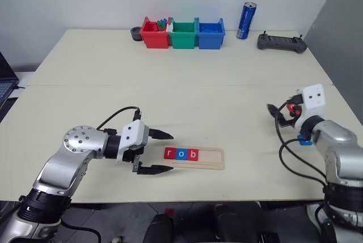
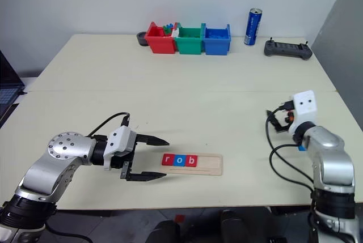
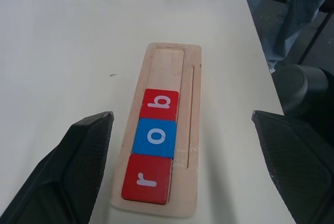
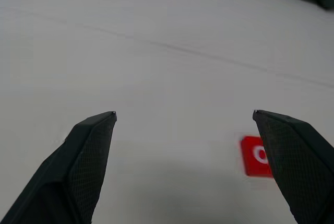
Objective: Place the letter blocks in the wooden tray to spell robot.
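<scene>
The wooden tray (image 1: pixel 211 156) lies near the table's front edge. Three letter blocks sit in its left part: a red r (image 3: pixel 146 178), a blue o (image 3: pixel 155 137) and a red b (image 3: pixel 159 104); the right part of the groove is bare. My left gripper (image 1: pixel 172 152) is open just left of the tray's end, one finger on each side, touching nothing. Far to the right, my right gripper (image 4: pixel 183 113) is open and empty over the table. A red o block (image 4: pixel 255 156) lies flat beside one of its fingers. A small blue piece (image 1: pixel 305 140) shows by the right forearm, its letter hidden.
Red (image 1: pixel 154 34), green (image 1: pixel 183 34) and blue (image 1: pixel 210 33) bins stand in a row at the back, with a blue can (image 1: pixel 246 20) and a black controller (image 1: pixel 281 42) to their right. A laptop corner (image 1: pixel 4 84) shows at the left edge.
</scene>
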`<action>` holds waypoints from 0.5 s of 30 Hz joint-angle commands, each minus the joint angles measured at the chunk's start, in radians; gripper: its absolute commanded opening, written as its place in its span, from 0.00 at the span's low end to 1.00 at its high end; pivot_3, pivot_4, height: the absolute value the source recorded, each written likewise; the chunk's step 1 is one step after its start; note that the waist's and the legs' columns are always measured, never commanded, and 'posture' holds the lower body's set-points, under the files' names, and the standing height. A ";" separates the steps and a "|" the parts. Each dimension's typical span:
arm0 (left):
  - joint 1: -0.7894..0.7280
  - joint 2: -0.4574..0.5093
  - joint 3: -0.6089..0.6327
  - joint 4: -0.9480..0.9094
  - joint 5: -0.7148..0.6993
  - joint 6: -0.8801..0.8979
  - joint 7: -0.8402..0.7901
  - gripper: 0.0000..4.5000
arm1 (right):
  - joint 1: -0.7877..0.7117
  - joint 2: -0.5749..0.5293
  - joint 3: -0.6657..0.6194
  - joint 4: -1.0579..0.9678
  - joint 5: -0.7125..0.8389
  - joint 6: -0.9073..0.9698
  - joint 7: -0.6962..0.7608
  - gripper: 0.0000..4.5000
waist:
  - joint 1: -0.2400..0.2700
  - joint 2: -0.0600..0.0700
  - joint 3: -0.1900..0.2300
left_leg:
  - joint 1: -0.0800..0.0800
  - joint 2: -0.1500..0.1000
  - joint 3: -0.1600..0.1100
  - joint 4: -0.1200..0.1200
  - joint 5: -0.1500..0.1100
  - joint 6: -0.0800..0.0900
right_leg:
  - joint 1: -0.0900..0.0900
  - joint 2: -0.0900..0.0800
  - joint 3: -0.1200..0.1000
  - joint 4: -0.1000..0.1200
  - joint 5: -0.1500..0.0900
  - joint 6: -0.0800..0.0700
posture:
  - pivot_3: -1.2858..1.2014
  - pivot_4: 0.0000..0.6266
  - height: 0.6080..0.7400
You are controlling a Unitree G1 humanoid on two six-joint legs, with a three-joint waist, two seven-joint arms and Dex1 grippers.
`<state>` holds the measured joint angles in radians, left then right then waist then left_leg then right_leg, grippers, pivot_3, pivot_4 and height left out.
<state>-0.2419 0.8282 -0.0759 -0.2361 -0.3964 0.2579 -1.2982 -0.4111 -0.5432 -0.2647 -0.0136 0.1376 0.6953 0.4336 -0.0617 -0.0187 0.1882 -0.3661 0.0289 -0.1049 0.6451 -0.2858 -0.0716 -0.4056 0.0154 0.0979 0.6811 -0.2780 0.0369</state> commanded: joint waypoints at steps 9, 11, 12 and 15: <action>0.017 0.023 0.027 -0.046 -0.010 -0.010 0.001 1.00 | -0.337 -0.121 0.047 0.768 -0.052 -0.222 0.060 0.99 | -0.015 0.000 0.000 | 0.000 0.000 0.000 0.000 0.000 0.000 | 0.000 0.000 0.000 0.000 0.000 0.000 | 0.52 0.24 1.00; 0.020 0.025 0.031 -0.035 -0.009 -0.017 -0.003 1.00 | -0.369 -0.127 0.056 0.845 -0.050 -0.226 0.076 0.99 | -0.016 0.000 0.000 | 0.000 0.000 0.000 0.000 0.000 0.000 | 0.000 0.000 0.000 0.000 0.000 0.000 | 0.52 0.24 1.00; 0.023 0.027 0.033 -0.028 -0.008 -0.023 -0.006 1.00 | -0.379 -0.127 0.060 0.871 -0.046 -0.216 0.091 0.99 | -0.019 0.000 0.000 | 0.000 0.000 0.000 0.000 0.000 0.000 | 0.000 0.000 0.000 0.000 0.000 0.000 | 0.52 0.24 1.00; 0.034 0.031 0.037 -0.011 -0.002 -0.043 -0.013 1.00 | -0.392 -0.130 0.062 0.921 -0.039 -0.184 0.110 0.90 | -0.020 0.000 0.000 | 0.000 0.000 0.000 0.000 0.000 0.000 | 0.001 0.000 0.000 0.000 0.000 0.000 | 0.52 0.24 1.00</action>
<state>-0.2124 0.8442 -0.0713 -0.2413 -0.3946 0.2416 -1.3030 -0.8021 -0.6562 -0.2066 0.8702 0.1001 0.4892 0.5340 -0.0819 -0.0184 0.1883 -0.3658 0.0287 -0.1051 0.6449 -0.2860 -0.0711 -0.4051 0.0151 0.0979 0.6813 -0.2779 0.0367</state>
